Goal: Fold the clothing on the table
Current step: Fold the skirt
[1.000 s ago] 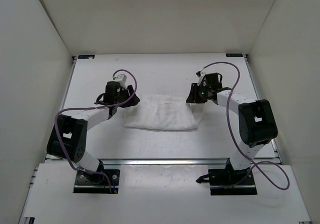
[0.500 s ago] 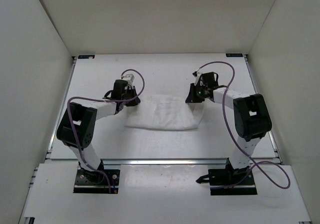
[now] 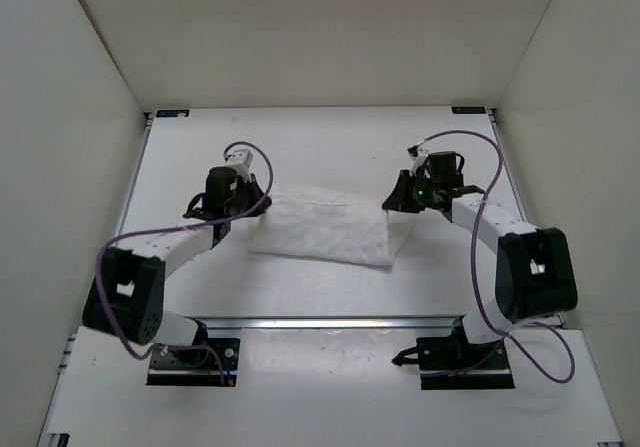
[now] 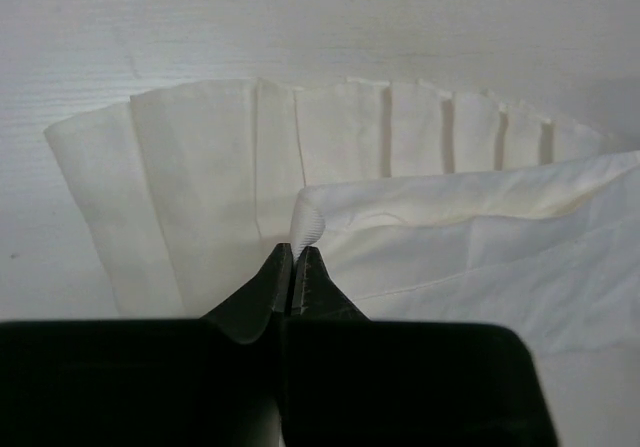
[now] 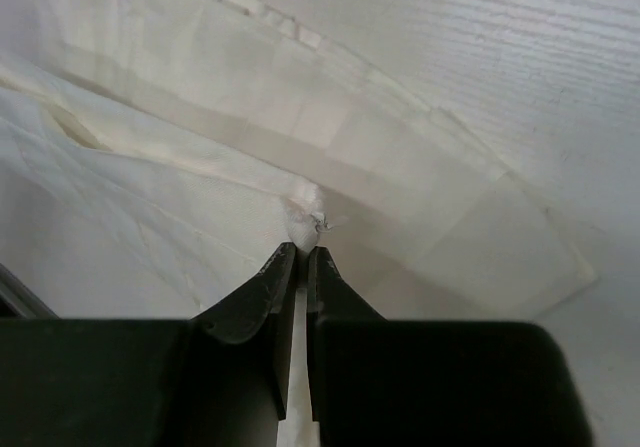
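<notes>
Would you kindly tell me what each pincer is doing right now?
Left pincer: shut on the clothing.
Right pincer: shut on the clothing.

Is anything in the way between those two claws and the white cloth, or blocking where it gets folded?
Nothing visible. The left gripper and the right gripper are each shut on a pinch of the clothing, one at each end. No other object shows on the table around it.

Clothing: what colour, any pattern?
White clothing with long parallel creases, clearest in the left wrist view.
</notes>
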Motion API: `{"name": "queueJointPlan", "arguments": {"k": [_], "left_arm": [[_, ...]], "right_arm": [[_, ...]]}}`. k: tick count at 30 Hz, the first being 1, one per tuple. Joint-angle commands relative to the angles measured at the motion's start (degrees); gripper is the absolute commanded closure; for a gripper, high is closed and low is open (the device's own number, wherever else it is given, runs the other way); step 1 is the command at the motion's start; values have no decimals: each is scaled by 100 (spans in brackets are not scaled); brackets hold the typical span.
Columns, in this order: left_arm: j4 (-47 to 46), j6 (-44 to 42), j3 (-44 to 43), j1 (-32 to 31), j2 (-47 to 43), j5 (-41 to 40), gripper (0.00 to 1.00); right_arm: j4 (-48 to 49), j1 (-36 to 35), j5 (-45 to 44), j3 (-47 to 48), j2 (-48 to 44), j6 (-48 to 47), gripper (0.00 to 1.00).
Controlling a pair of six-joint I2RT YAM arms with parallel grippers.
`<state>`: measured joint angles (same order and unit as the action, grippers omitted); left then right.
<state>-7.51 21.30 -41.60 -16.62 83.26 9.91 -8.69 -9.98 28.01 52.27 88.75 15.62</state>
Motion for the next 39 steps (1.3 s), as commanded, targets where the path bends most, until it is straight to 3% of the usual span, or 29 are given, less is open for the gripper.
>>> {"name": "queueJointPlan", "arguments": {"k": [1, 8, 11, 16, 23, 24, 25, 26, 28, 30, 33, 35, 39], "left_arm": [[188, 155, 529, 1, -923, 90, 100], [918, 427, 794, -149, -2612, 230, 100], [812, 454, 663, 237, -2588, 309, 100], [409, 322, -319, 476, -1087, 328, 100], [477, 306, -2298, 458, 1944, 573, 100], [522, 235, -2717, 449, 2348, 521, 97], [688, 208, -3095, 449, 2518, 486, 88], [750, 86, -3447, 458, 2841, 572, 61], [952, 50, -3704, 563, 3125, 766, 49], [682, 172, -3470, 651, 2847, 942, 43], [574, 365, -2644, 809, 2057, 872, 39], [1222, 401, -2109, 880, 1624, 802, 40], [1402, 532, -695, 669, 508, 398, 39]], "right_arm": [[-106, 22, -5, -270, -630, 91, 100], [-748, 136, 116, -534, -1703, 179, 100], [-591, 408, 205, -298, -1652, 257, 100], [-476, 445, 258, 904, -249, 319, 100], [-1107, 514, -506, 2751, 2117, 486, 100], [-1117, 506, -611, 2893, 2259, 486, 100], [-1257, 532, -665, 3164, 2496, 451, 96], [-1310, 515, -787, 3506, 2689, 373, 80], [-1407, 532, -814, 3920, 2849, 319, 67], [-1627, 462, -1120, 4089, 2597, 249, 60], [-1689, 313, -1657, 3607, 1781, 476, 51], [-1497, 268, -1606, 2566, 1193, 757, 50], [-479, 268, -1176, 80, -249, 1442, 50]]}}
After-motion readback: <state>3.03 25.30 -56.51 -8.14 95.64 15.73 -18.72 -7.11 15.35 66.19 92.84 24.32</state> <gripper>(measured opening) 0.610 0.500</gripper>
